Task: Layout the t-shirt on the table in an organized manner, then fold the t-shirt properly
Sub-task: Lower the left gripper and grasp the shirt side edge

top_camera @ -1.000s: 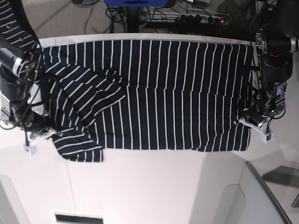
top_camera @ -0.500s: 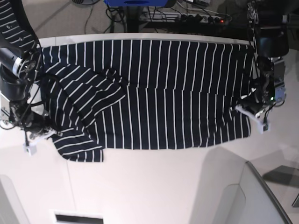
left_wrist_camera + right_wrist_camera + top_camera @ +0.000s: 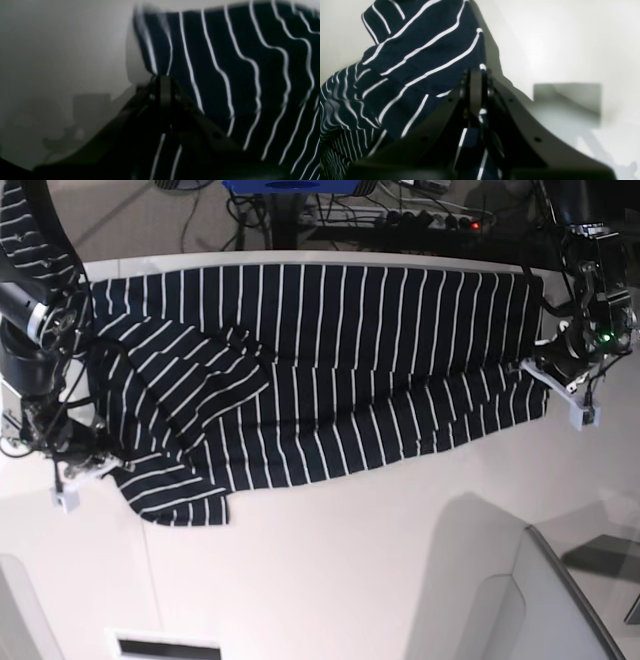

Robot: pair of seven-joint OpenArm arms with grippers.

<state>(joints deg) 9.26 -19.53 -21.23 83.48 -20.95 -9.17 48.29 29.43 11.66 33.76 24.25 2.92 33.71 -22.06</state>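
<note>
The dark navy t-shirt (image 3: 330,370) with thin white stripes lies spread across the white table (image 3: 350,560), a sleeve folded over its left part. At the right of the base view my left gripper (image 3: 562,392) is shut on the shirt's near right corner, which is drawn toward the far side. At the left of that view my right gripper (image 3: 82,468) is shut on the near left corner. The left wrist view shows the left gripper (image 3: 162,80) pinching striped t-shirt cloth (image 3: 237,75). In the right wrist view the right gripper (image 3: 476,75) clamps a fold of the t-shirt (image 3: 420,62).
Behind the table's far edge lie cables and a power strip (image 3: 430,220). A raised pale panel (image 3: 520,600) stands at the near right. A dark slot (image 3: 165,647) sits at the near edge. Bare white tabletop fills the near half.
My left gripper has moved away toward the far edge with the shirt's right corner, so the near hem now slants up to the right. The right arm has stayed put.
</note>
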